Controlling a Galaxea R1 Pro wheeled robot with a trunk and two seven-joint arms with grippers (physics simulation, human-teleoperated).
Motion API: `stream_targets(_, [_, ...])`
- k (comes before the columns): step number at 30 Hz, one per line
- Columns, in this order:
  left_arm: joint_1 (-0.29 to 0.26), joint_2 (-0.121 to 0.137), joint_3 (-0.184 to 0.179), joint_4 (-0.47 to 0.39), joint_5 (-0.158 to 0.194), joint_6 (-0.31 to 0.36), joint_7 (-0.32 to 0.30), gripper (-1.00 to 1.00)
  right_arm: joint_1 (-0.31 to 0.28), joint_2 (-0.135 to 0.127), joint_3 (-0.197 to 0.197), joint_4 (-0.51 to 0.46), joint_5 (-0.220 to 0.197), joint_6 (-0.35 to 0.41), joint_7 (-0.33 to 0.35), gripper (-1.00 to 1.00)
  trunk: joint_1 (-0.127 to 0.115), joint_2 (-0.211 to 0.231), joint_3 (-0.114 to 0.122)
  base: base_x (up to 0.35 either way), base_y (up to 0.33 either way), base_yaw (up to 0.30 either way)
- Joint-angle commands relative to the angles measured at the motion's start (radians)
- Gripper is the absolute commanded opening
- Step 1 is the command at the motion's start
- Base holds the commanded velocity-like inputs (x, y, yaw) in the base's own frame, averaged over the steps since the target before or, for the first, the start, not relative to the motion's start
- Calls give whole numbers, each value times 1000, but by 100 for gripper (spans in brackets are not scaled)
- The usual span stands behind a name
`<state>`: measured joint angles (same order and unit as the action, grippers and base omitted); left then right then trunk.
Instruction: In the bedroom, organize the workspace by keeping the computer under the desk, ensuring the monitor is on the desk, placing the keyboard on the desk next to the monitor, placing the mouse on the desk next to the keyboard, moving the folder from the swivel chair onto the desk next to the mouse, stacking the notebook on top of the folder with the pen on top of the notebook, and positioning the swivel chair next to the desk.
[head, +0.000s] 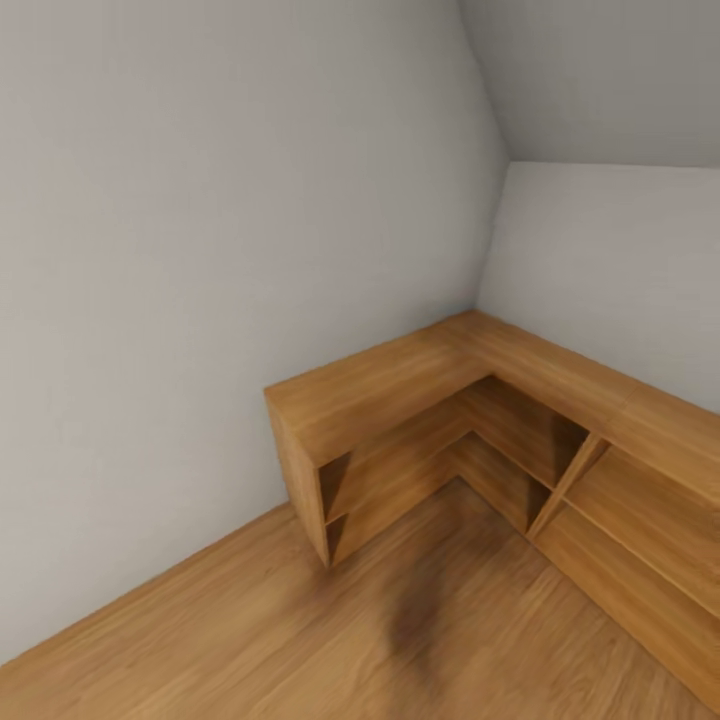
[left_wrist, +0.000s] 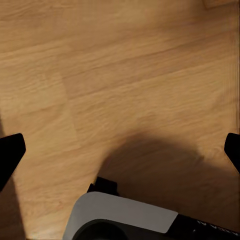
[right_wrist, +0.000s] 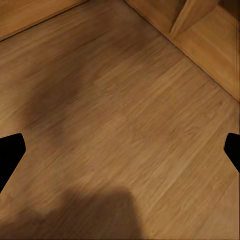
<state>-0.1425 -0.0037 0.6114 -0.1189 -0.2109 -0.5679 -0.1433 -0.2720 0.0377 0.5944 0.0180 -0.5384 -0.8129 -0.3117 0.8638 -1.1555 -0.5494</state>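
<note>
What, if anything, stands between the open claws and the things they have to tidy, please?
That cannot be judged here. The head view faces a wall corner with a low wooden corner shelf. Left claw and right claw hang open above bare wooden floor.

From the head we look down into a room corner where an L-shaped wooden shelf unit (head: 480, 420) meets grey walls (head: 200, 250). Both wrist cameras face the wooden floor (left_wrist: 120, 75) closely. Our right wrist view shares the shelf unit's base at its upper right.
</note>
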Motion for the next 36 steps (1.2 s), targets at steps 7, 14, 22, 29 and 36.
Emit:
stream_targets(7, [0,-13,9,-1,-8,-4,-5,100,-1,0,8,2,-3,-2,-6,100,0,-1,4,42,0,-261])
stream_targets(14, [0,-22,10,8,-8,-2,-5,100,-1,-1,8,2,-2,-2,-6,100,0,-1,11,6,0,-221])
stream_targets(22, [0,-23,11,30,-6,-1,-4,100,-1,-1,10,2,-2,-3,-6,100,0,-1,23,1,0,-84])
stream_targets(29, [0,-21,15,33,-2,2,-2,100,-1,-1,10,2,-2,-2,-6,100,12,-22,24,0,0,-11])
stream_targets(36, [0,-21,16,33,-1,4,-2,100,-1,-1,10,2,-2,-2,-6,100,39,-71,14,0,0,-1])
